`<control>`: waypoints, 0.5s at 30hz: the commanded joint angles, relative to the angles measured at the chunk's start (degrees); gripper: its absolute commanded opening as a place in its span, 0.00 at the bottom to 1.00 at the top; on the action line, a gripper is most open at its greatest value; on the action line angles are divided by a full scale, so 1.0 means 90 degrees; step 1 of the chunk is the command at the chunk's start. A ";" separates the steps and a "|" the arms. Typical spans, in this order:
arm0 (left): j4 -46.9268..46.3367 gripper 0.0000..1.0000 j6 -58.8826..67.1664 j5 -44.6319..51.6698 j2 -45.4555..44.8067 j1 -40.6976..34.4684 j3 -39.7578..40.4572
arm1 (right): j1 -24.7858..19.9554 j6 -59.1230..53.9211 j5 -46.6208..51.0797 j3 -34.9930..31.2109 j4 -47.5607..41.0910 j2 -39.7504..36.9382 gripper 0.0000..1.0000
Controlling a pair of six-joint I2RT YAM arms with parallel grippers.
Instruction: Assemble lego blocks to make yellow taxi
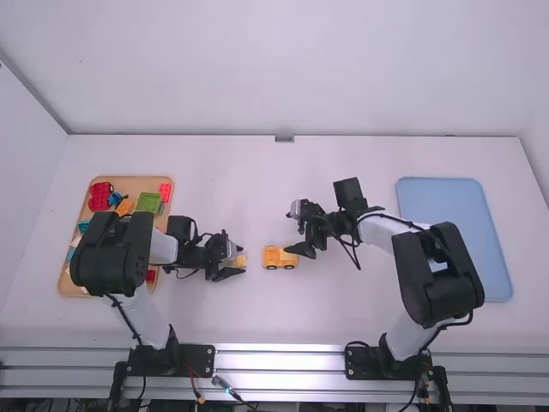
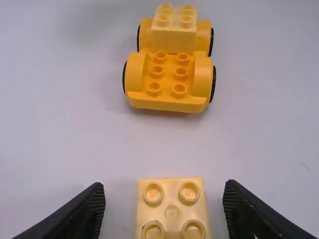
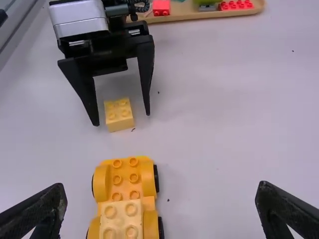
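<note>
On table (image 1: 343,318), yellow car (image 1: 280,258) lies left-right, low end left.

We can pass along the far side of the worktop (image 1: 257,163); between the left end effector (image 1: 236,260) and the right end effector (image 1: 289,233), the car (image 1: 276,259) blocks our way.

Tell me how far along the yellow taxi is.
Partly built: a pale yellow block sits on one end of the wheeled base. Nothing is gripped: a loose yellow block lies between the open fingers of the left gripper, and the right gripper is open too. Left to do, probably: fitting that block onto the base's bare studs.
</note>
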 commanded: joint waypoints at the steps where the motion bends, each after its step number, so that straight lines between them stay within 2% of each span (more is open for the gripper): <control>1: -0.0063 0.63 -0.0131 0.0049 0.0056 -0.0010 -0.0027 | 0.0005 -0.0024 -0.0027 -0.0260 0.0141 -0.0100 0.99; 7: -0.0100 0.66 -0.0129 -0.0090 0.0056 -0.0010 -0.0046 | 0.0007 0.0566 0.0226 -0.1047 0.1467 -0.0100 0.99; 9: -0.0044 0.62 -0.0129 -0.0092 0.0056 0.0005 -0.0085 | 0.0007 0.0743 0.0211 -0.1331 0.1933 -0.0100 0.99; 15: 0.0044 0.53 -0.0129 -0.0087 0.0056 0.0007 -0.0134 | 0.0007 0.0850 0.0034 -0.1846 0.2497 -0.0080 0.99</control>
